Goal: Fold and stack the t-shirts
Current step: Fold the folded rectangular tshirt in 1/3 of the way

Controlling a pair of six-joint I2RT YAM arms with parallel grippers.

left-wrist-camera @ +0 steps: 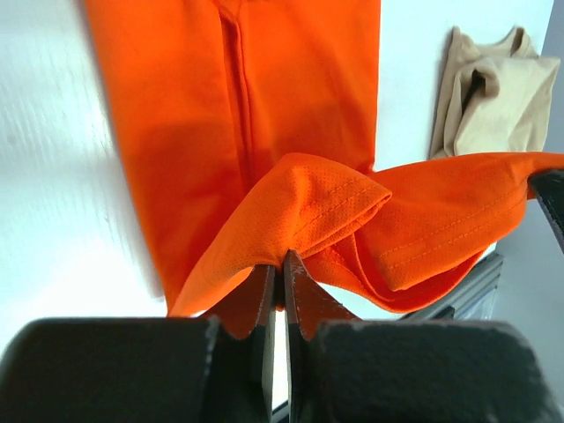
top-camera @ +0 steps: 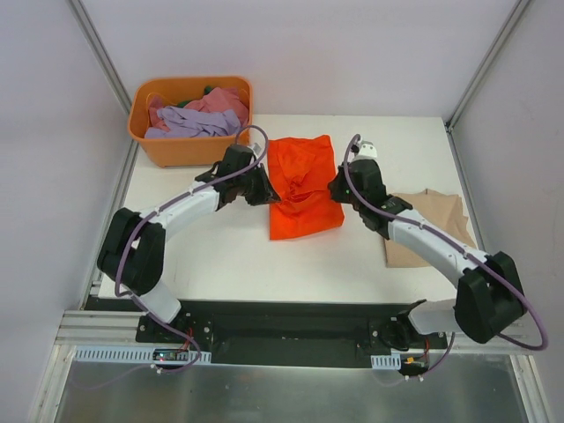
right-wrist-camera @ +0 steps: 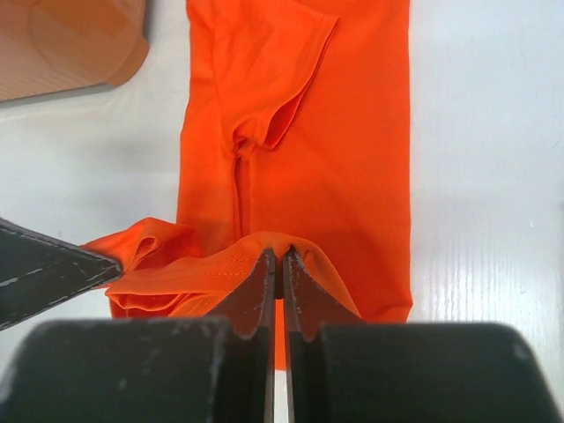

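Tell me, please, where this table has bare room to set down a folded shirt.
Bare: the white tabletop between the orange mesh t-shirt and the near edge, and the far-right corner. Crowded: centre, the orange plastic basket, the beige shirt.

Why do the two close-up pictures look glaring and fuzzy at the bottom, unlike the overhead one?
Left wrist: the table glares beside the orange t-shirt, and the left hand sits too close to focus. Right wrist: the right hand blurs likewise. Top external: even light, soft shadows, everything sharp.
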